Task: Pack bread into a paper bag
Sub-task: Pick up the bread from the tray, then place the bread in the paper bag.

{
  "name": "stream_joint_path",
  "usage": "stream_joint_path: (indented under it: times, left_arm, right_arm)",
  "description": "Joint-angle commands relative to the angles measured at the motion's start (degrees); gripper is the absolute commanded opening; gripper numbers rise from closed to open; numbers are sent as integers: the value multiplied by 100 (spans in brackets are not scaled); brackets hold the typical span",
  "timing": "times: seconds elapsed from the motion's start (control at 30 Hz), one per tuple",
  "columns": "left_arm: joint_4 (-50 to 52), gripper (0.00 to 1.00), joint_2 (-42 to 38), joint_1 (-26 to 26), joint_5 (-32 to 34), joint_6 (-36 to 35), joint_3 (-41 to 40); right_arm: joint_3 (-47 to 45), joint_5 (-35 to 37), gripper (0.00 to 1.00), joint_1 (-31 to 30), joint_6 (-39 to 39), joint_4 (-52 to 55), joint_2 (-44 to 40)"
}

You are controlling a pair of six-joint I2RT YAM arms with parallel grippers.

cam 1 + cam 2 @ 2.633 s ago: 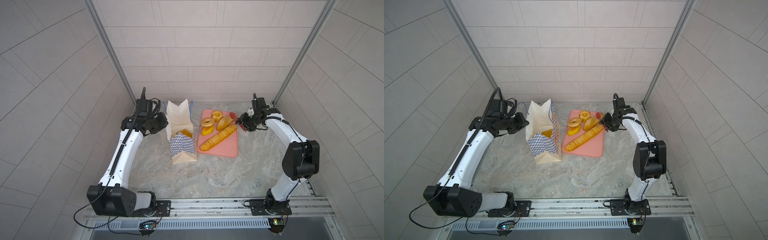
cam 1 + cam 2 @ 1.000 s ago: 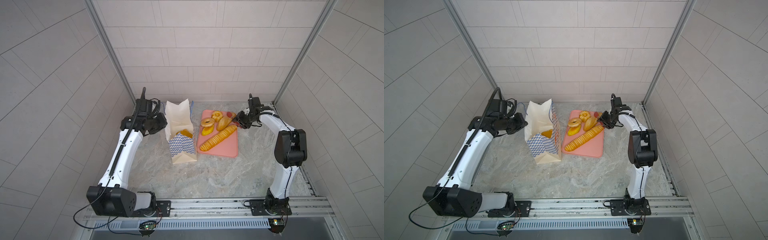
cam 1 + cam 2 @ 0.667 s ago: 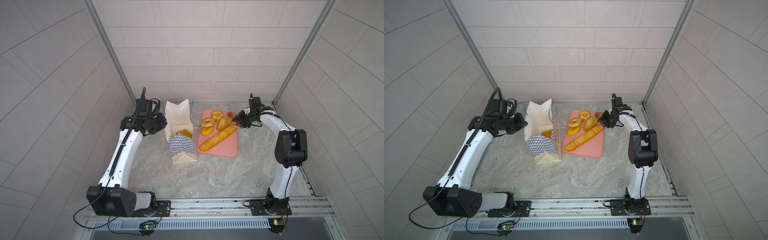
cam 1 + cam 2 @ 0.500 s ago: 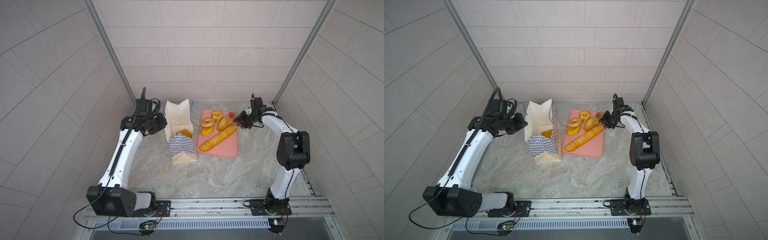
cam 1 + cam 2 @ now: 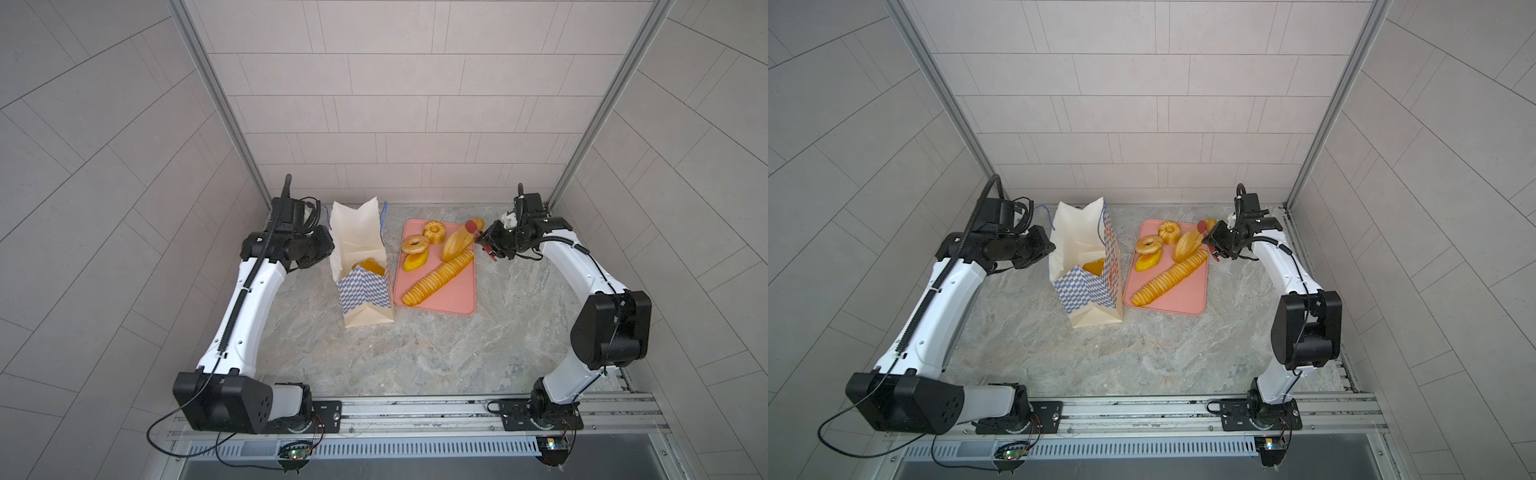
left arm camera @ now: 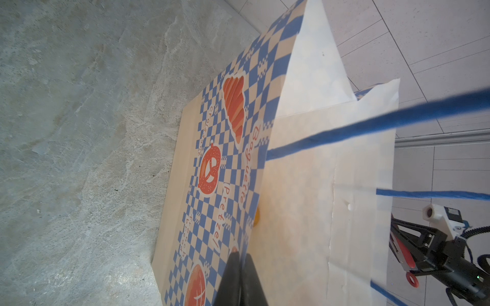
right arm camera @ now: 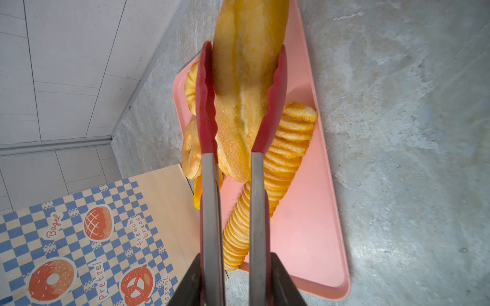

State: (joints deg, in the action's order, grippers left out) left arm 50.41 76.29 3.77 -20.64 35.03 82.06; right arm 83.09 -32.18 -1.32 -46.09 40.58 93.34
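The checked paper bag (image 5: 365, 286) (image 5: 1088, 286) stands upright and open, left of the tray. My left gripper (image 5: 329, 248) (image 6: 240, 255) is shut on its left wall near the rim. One bread piece (image 5: 370, 266) lies inside the bag. My right gripper (image 5: 489, 245) (image 7: 234, 257) is shut on red tongs (image 7: 208, 185). The tongs' red tips pinch a long split roll (image 5: 455, 245) (image 7: 246, 92) from both sides at the tray's far right corner. A ridged baguette (image 5: 438, 276) (image 7: 275, 169), a ring doughnut (image 5: 414, 244), a fluted bun (image 5: 434, 229) and a yellow pastry (image 5: 414, 262) lie on the tray.
The flat pink tray (image 5: 453, 299) (image 5: 1187, 299) lies right of the bag, nearly touching it. Tiled walls and metal posts stand close behind both arms. The bag's blue cord handles (image 6: 371, 124) stretch past the left wrist camera.
The right gripper has squeezed the tongs narrower onto the split roll, and its wrist has shifted slightly. The left gripper and the bag have not moved.
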Motion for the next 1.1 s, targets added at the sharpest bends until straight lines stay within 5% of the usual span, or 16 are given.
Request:
stream_joint_path:
  times: [0.0,0.67,1.07]
  left_arm:
    - [130,0,-86,27,-46,-49,-15]
    - [-48,0,42,27,-136,16,51]
    - [-42,0,28,26,-150,31,-23]
  right_arm:
    - [-27,90,36,27,199,214,-497]
    - [-139,642,36,-17,1111,687,-2380]
    - [503,529,36,-385,1304,469,-2749]
